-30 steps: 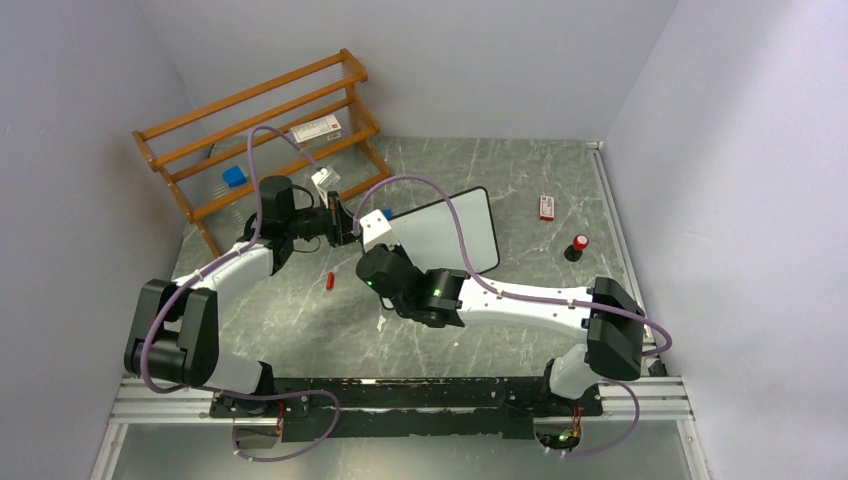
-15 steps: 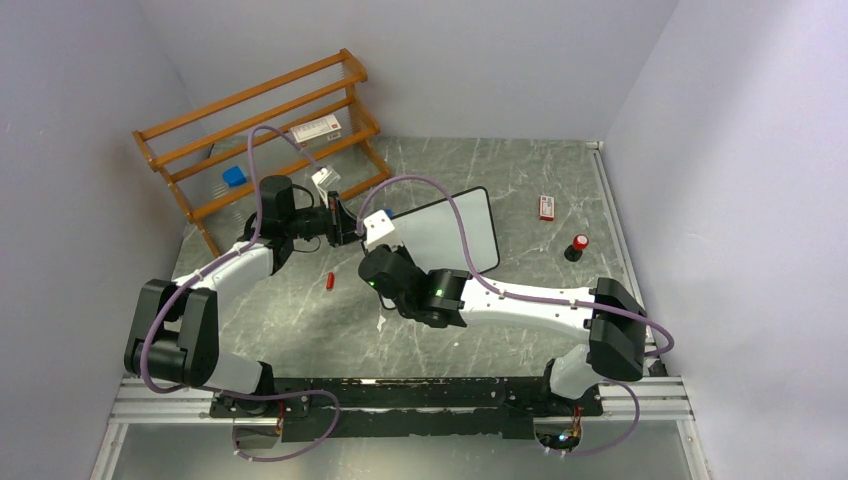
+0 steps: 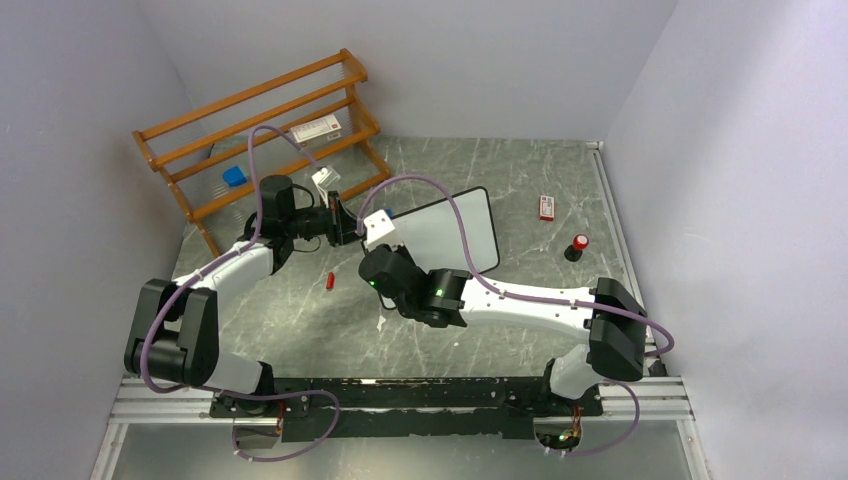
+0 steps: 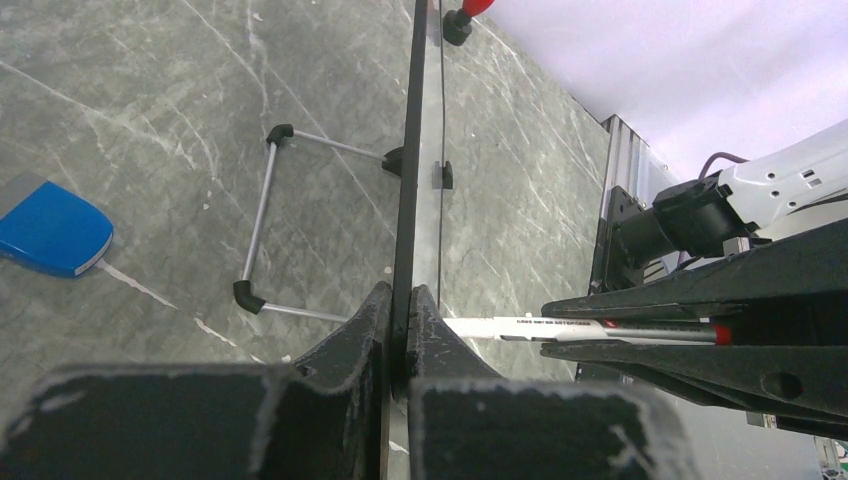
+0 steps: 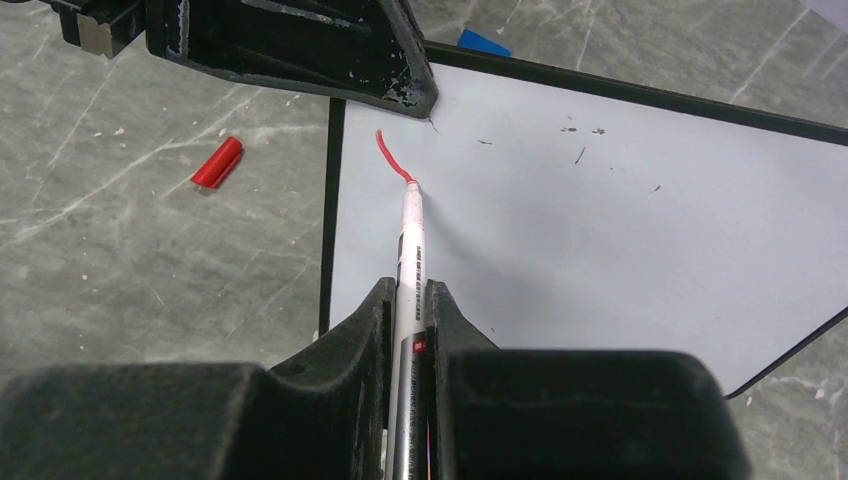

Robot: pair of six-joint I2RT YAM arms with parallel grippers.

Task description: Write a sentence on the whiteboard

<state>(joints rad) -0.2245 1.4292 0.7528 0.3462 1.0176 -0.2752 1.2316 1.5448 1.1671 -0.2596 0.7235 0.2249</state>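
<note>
A: The left gripper (image 4: 400, 305): how is it entered?

B: It is entered as clamped shut on the left edge of the whiteboard (image 5: 600, 190), with the thin black frame pinched between the jaws. The board is seen tilted up near the middle of the table (image 3: 540, 190), and a wire stand (image 4: 262, 215) is seen at its back.

A: And the right gripper (image 5: 408, 300)?

B: It is closed on a marker (image 5: 410, 235), which is gripped around the barrel. The tip is pressed to the board near the top left corner, just beside the left gripper's finger. The sentence (image 5: 389, 156) is barely begun: only one short curved red stroke is written. A red cap (image 5: 217, 162) is noted on the table, apart from the board.

A: How is the board expected to handle?

B: It is judged light, stiff and thin, with a smooth face. On such a slight stand it could be pushed back or slid by pen pressure. A hold on the frame edge, clear of the writing area, is considered right.

A: The marker?

B: It is judged rigid, slim and smooth. Slipping along the jaws or pivoting is considered possible if it is pressed hard, so light contact is advised.
</note>
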